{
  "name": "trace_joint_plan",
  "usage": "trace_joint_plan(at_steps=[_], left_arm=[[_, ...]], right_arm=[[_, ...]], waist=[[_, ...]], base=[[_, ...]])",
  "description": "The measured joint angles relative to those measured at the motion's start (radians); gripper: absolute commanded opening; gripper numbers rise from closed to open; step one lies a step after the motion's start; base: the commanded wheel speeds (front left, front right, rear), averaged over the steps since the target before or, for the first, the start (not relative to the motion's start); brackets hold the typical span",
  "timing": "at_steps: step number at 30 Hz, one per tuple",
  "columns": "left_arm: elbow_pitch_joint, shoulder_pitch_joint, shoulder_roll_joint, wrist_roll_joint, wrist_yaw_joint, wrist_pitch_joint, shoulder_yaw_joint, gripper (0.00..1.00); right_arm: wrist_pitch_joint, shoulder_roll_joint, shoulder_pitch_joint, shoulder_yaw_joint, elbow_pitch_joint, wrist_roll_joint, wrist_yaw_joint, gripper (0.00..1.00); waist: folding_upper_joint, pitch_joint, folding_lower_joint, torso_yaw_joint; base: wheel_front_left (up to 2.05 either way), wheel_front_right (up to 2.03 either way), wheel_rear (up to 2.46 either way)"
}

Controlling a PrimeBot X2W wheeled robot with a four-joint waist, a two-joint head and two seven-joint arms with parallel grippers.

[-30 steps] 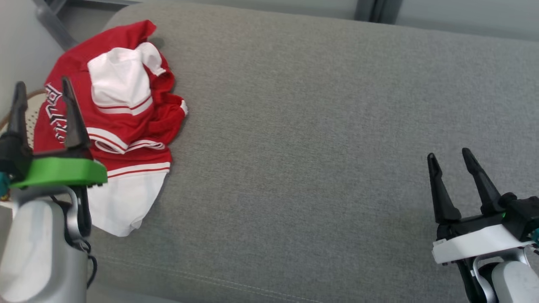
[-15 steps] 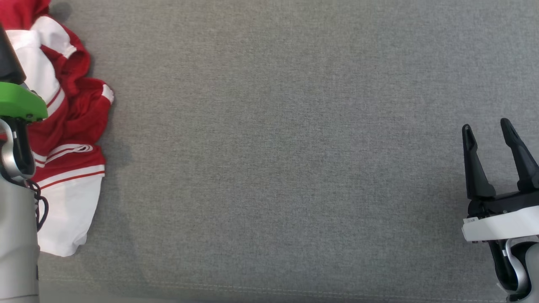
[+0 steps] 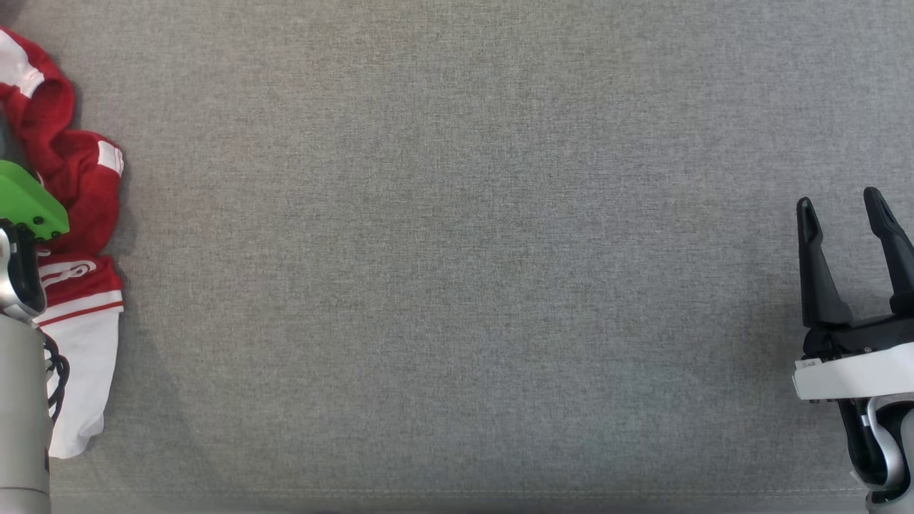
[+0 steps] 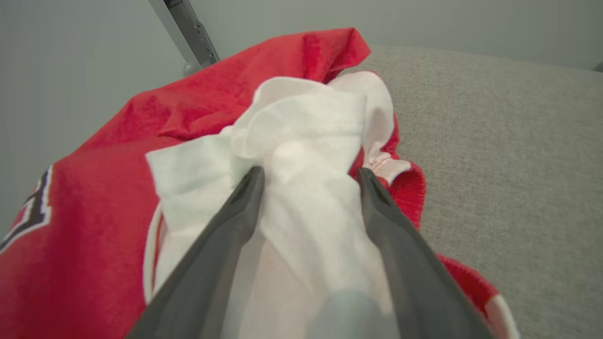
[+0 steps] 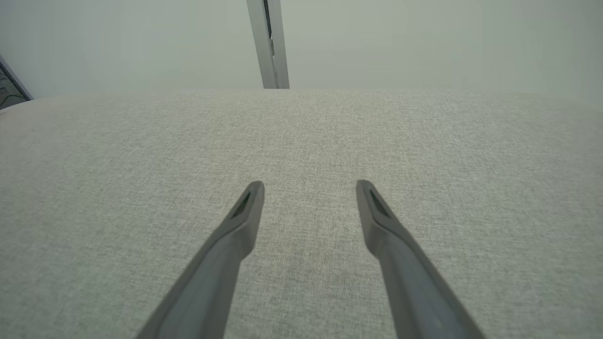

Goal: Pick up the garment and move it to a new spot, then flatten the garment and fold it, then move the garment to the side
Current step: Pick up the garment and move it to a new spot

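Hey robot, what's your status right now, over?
Left pincer open, fingers astride the crumpled red-and-white garment, not closed on it. Right pincer open above the grey cushion. No obstacle seen.

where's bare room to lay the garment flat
The bare grey fabric cushion between the crumpled red and white garment at the left edge and the open right gripper. Crowded far left, where the open left gripper hangs over the garment.

The left gripper [image 4: 311, 176] has its two dark fingers spread wide; the right gripper [image 3: 839, 201], low at the right, is likewise spread.
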Motion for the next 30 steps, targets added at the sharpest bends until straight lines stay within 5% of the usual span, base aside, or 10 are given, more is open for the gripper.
trace_joint_plan(at_steps=[3, 4, 5, 6, 21, 30], left_arm=[[0.034, -0.015, 0.000, -0.008, 0.006, 0.035, -0.003, 1.00], [0.041, -0.016, 0.000, -0.008, 0.006, 0.042, -0.010, 0.76], [0.047, -0.016, 0.000, -0.008, 0.002, 0.040, -0.012, 0.31], [0.052, -0.017, 0.000, -0.008, -0.001, 0.039, -0.014, 0.00], [0.049, -0.066, 0.043, 0.020, -0.019, -0.148, -0.039, 0.00], [-0.123, -0.139, 0.064, 0.072, -0.013, -0.163, -0.095, 0.00]], right_arm=[[0.004, 0.004, 0.000, 0.008, 0.000, 0.000, 0.000, 1.00], [0.004, 0.004, 0.000, 0.010, 0.000, 0.000, 0.000, 1.00], [0.004, 0.004, -0.001, 0.011, 0.000, 0.000, 0.000, 1.00], [0.004, 0.005, -0.001, 0.013, 0.000, 0.000, 0.000, 1.00], [-0.012, 0.045, -0.010, 0.053, 0.062, 0.009, 0.000, 1.00], [-0.038, 0.096, -0.013, 0.081, 0.129, 0.012, 0.000, 1.00]], waist=[[0.0000, -0.003, 0.0000, 0.003], [0.0000, -0.005, 0.0000, 0.004], [0.0000, -0.006, 0.0000, 0.005], [0.0000, -0.007, 0.0000, 0.006], [0.0000, -0.090, -0.0001, 0.001], [0.0000, -0.179, -0.0001, -0.018]], base=[[0.00, 0.00, 0.00], [0.00, 0.00, 0.00], [0.00, 0.00, 0.00], [0.00, 0.00, 0.00], [0.00, 0.00, 0.00], [0.00, 0.00, 0.00]])
